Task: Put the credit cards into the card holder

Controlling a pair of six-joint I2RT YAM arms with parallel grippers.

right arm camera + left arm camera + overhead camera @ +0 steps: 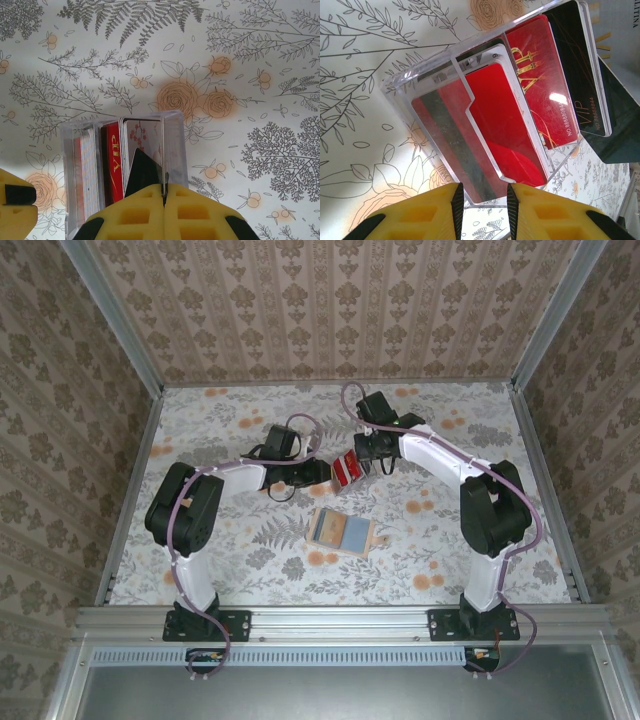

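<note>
I find the left gripper (484, 200) part open beside a clear case (420, 82) carrying the credit cards (500, 115). The right gripper (164, 192) is pressed together at the case's edge; a pinched card I cannot confirm. The card holder (340, 530) lies unfolded at 6 o'clock of the case.

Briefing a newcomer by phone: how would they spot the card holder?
On the floral table, look just on the near side of where the two arms meet. The card holder lies flat and open there, tan with a bluish-grey inside; the credit cards beyond it are red, in a clear case.
</note>
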